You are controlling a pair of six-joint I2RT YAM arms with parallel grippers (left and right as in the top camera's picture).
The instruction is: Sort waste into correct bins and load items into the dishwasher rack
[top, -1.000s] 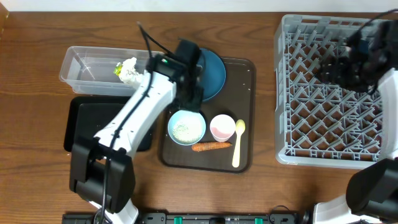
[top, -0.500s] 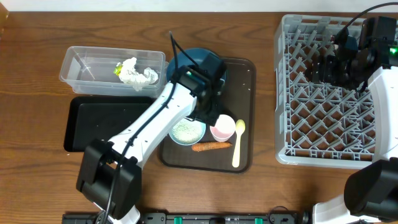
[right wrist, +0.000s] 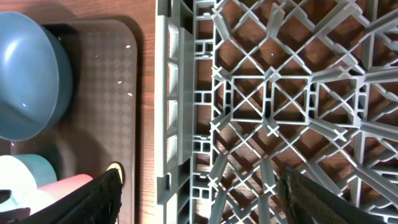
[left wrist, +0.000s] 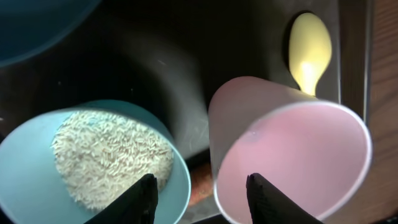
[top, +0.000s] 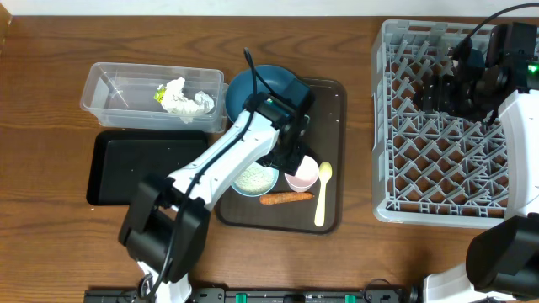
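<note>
**Camera placement**

Overhead: fixed, faces straight down, far enough to take in the whole work area. Left wrist: close above the pink cup point(left wrist: 292, 155) and rice bowl point(left wrist: 22, 180). Right wrist: low over the rack point(right wrist: 180, 93), at its left wall. All three share the tray point(top: 328, 109).

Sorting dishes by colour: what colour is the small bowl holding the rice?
Light blue; the small round bowl shows best in the left wrist view.

No legible text or labels anywhere
</note>
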